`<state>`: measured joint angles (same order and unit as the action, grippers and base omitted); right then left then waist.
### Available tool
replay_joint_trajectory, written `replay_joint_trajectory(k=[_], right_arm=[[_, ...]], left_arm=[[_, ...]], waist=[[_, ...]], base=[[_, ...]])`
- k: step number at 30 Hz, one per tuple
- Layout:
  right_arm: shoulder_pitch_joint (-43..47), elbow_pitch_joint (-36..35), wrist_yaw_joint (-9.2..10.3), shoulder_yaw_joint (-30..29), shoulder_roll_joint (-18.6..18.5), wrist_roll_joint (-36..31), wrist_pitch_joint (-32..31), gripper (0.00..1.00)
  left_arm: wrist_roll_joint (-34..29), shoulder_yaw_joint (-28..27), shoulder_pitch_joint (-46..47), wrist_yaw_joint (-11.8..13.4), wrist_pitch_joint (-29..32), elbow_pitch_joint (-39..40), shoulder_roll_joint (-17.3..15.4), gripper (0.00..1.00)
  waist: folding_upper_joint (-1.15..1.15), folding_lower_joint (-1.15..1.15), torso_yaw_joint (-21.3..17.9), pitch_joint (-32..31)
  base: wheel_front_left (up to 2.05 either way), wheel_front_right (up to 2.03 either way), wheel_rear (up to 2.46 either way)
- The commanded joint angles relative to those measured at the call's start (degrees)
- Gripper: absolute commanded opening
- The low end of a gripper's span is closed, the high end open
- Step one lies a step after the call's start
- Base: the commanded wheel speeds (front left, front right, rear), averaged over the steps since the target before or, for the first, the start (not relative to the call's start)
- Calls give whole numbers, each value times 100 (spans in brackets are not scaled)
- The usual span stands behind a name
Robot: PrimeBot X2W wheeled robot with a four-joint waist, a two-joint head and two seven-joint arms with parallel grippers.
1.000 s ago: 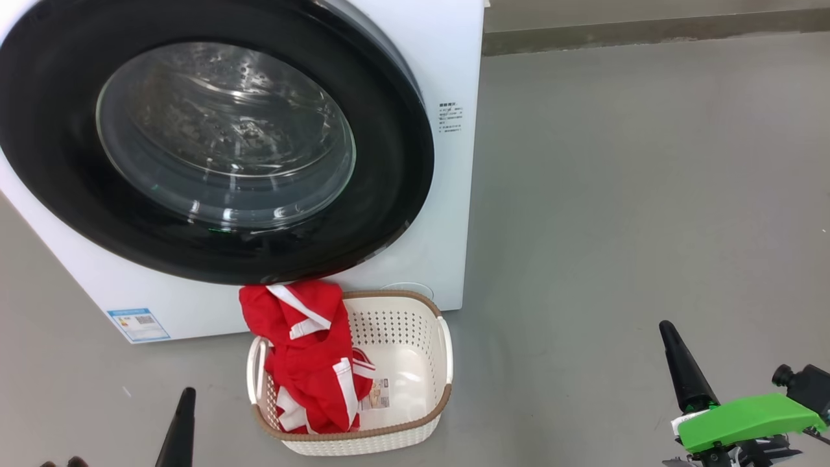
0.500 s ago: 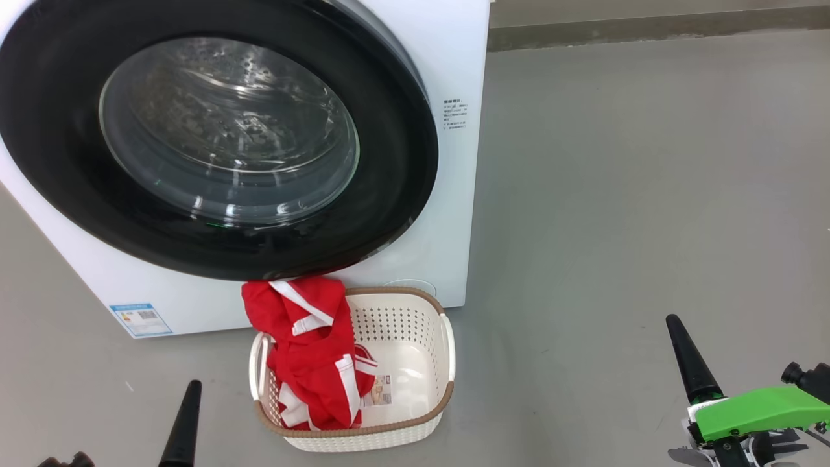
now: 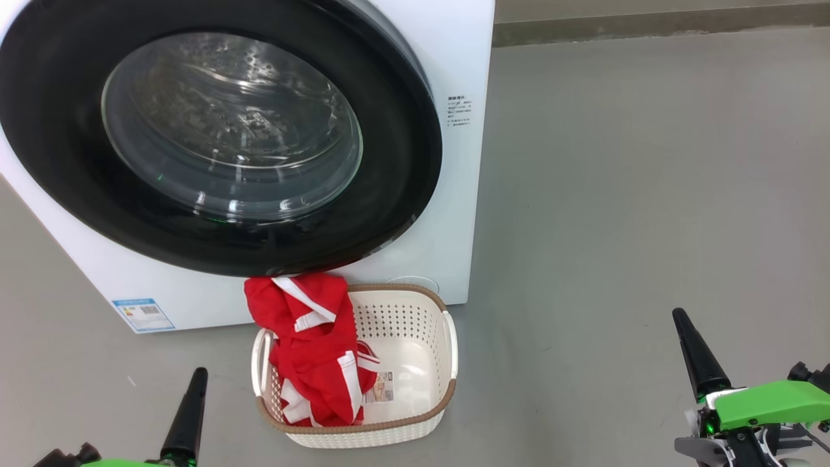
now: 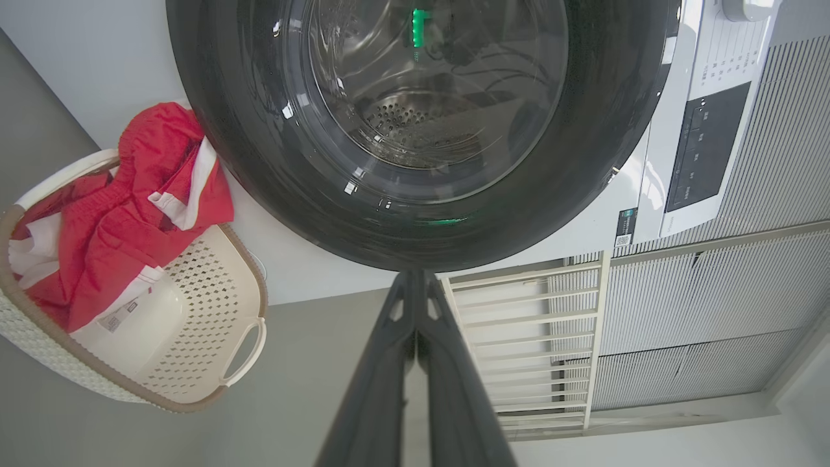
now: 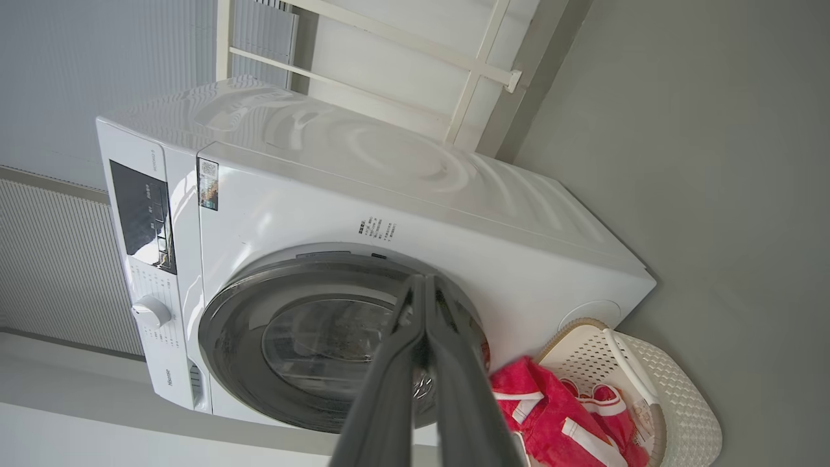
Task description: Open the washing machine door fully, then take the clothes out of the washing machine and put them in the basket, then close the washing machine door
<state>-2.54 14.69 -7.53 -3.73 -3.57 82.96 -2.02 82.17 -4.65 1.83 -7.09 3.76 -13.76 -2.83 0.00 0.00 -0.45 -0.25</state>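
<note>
While washing machine door (image 3: pixel 227 130) sits closed, clothes (image 3: pixel 311 357) heap in basket (image 3: pixel 405 324), left side.

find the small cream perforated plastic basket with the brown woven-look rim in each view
Head view: the cream perforated plastic basket sits lower centre, on the floor below the glossy black round door.
Left wrist view: the basket is at the lower left, left of the door.
Right wrist view: the basket is in the lower right corner, right of the door.
Shared landmark: the red white-striped clothes heaped in one end of the basket.
</note>
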Motion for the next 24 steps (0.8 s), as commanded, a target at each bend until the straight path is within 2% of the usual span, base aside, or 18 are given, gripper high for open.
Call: replay_joint_trajectory(k=[1, 15, 24], right_arm=[[-259, -137, 2, 60, -90, 184, -37, 0], [-345, -80, 4, -65, -86, 1098, -275, 0], [-347, -78, 4, -87, -70, 1080, -293, 0]], left_arm=[[168, -171, 264, -35, 50, 87, -48, 0], [998, -189, 436, -40, 274, -27, -5, 0], [998, -189, 435, -40, 274, -27, -5, 0]], waist=[[0, 0, 4, 4], [0, 0, 45, 43], [0, 0, 45, 43]], base=[[0, 0, 0], [0, 0, 0], [0, 0, 0]])
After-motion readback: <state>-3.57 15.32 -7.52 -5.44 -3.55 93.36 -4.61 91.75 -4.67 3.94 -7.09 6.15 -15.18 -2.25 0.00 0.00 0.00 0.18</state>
